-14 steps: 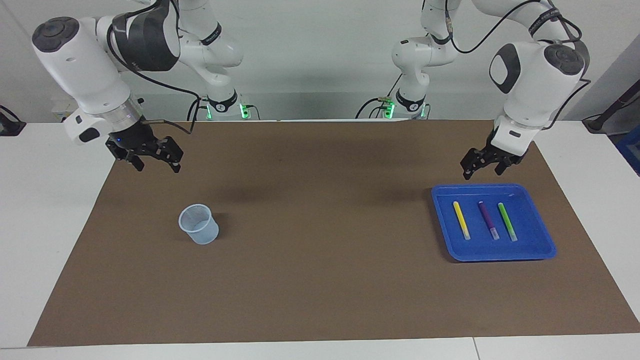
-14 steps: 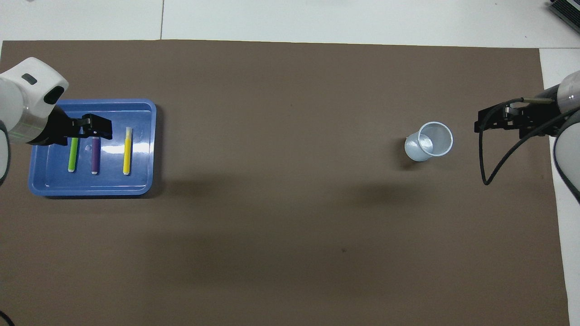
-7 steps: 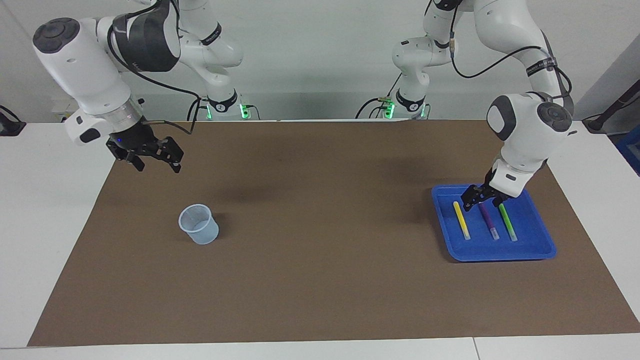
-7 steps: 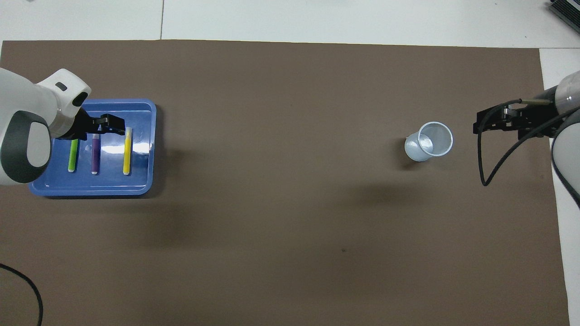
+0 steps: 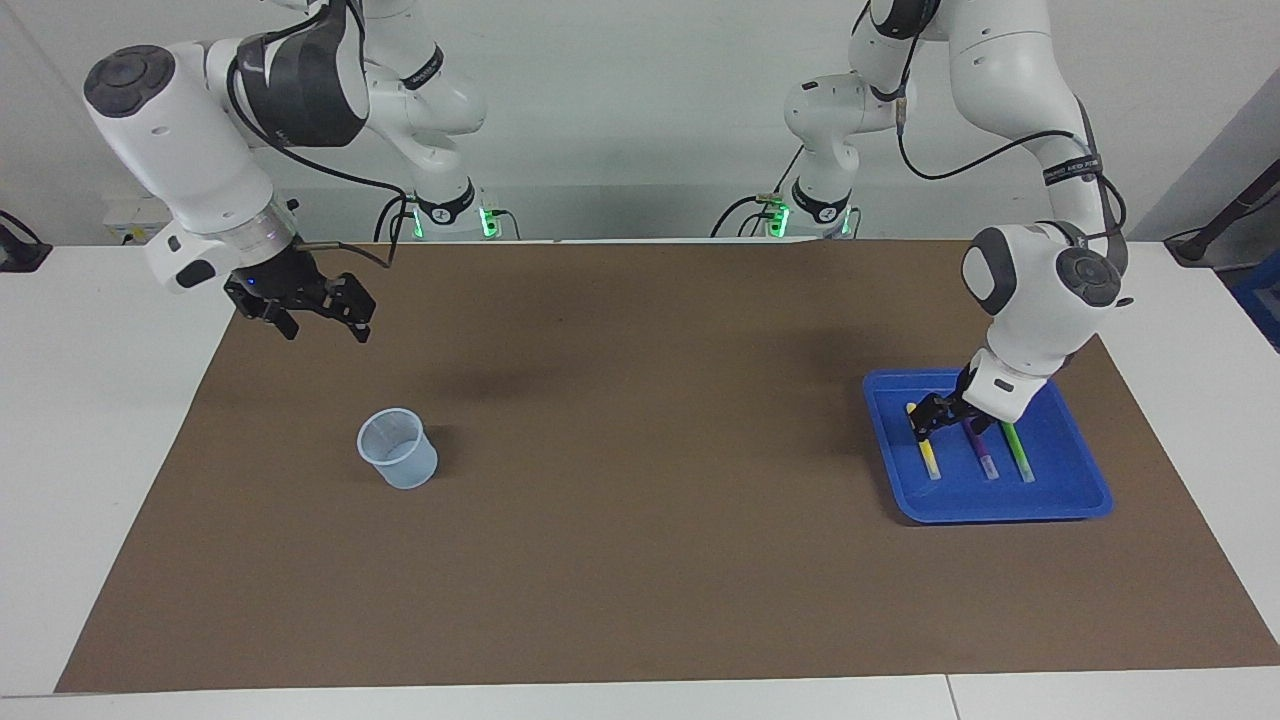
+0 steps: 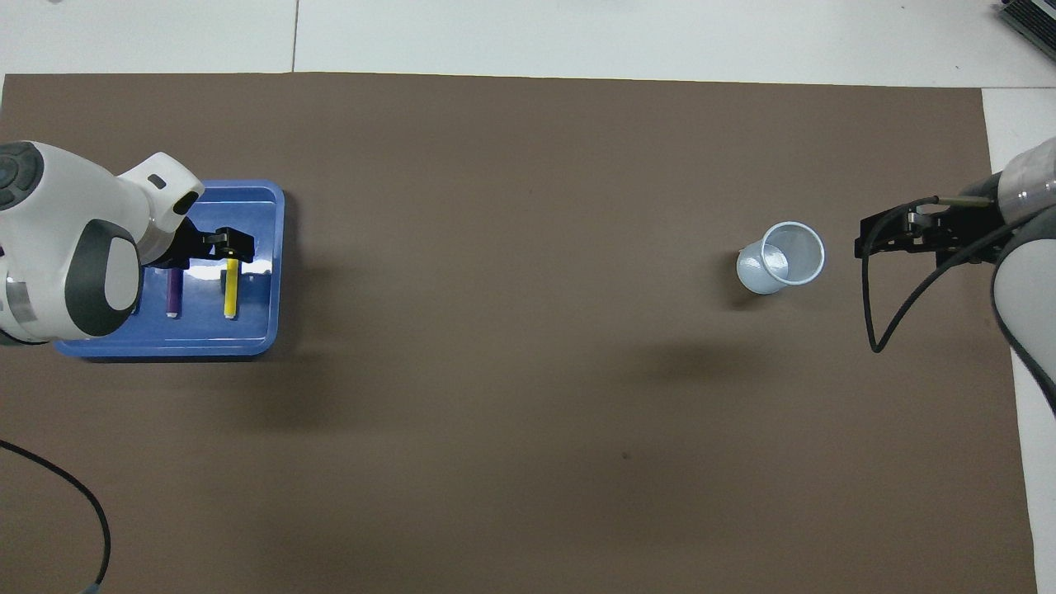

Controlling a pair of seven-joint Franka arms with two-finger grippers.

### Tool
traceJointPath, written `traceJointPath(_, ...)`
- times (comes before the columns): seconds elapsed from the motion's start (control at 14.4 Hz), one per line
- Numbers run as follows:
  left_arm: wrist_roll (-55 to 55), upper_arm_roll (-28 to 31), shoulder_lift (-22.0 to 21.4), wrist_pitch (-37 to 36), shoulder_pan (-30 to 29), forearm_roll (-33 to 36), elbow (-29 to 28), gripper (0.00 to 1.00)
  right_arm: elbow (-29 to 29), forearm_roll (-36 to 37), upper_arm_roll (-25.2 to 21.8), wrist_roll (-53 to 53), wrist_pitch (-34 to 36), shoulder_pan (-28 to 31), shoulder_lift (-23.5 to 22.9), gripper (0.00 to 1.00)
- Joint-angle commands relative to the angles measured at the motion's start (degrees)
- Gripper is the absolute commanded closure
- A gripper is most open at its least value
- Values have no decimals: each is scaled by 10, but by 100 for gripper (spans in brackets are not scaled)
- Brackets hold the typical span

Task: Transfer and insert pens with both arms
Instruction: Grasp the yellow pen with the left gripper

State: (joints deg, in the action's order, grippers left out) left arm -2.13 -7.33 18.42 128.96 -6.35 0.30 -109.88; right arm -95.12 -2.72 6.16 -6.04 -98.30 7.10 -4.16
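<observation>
Left gripper (image 5: 926, 420) low in blue tray (image 5: 1075, 495), fingers spread, empty; yellow pen (image 5: 929, 458) lies between and just below its fingertips, purple pen (image 5: 981, 452) and green pen (image 5: 1019, 453) beside. Right gripper (image 5: 318, 318) waits, spread, empty, above mat by clear cup (image 5: 398, 449).

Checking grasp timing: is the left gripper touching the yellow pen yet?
Cannot tell. In the facing view the left gripper is down at the yellow pen, but neither contact nor gap shows.
</observation>
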Motion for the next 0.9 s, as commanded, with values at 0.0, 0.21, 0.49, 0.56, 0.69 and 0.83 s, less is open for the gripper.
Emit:
traceJointPath(0.0,15,2,-6,31,-1,-1,-31,0,-21,14,3,7,-5,3,18,0)
traceJointPath(0.21,28,2,-3,33,0,0,-32,8,-21,13,4,9,-7,3,18,0)
traceJointPath(0.49,37,1,3,45,3,0,-38,23,-21,13,3,2,-7,2,18,0)
traceJointPath(0.56,39,2,3,44,5,0,-39,24,-21,14,3,2,-6,3,18,0)
traceJointPath(0.69,39,2,3,45,5,0,-39,26,-21,14,3,2,-6,2,18,0)
traceJointPath(0.83,38,2,4,45,7,0,-39,33,-21,14,3,2,-6,3,18,0)
